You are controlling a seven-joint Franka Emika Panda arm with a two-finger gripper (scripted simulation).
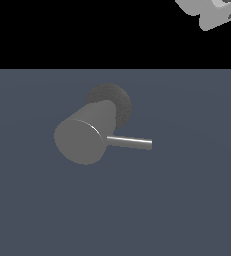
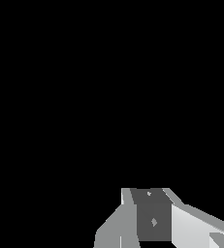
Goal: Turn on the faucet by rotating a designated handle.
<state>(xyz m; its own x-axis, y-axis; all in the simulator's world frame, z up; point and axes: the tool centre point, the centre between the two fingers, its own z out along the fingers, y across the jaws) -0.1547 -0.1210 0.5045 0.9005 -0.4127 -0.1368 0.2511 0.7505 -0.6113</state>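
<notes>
The faucet is a thick matte grey cylinder on a dark rough round base, its flat round end turned toward the exterior view. The handle, a thin shiny rod, sticks out sideways toward the exterior view's right. A light grey part of my arm shows at the top right corner of the exterior view, far from the handle and touching nothing. In the wrist view only the gripper shows against black, as light grey fingers beside a dark panel. Whether it is open or shut is not clear.
The faucet stands on a flat blue-grey surface that fills the lower part of the exterior view. Behind that surface the background is black.
</notes>
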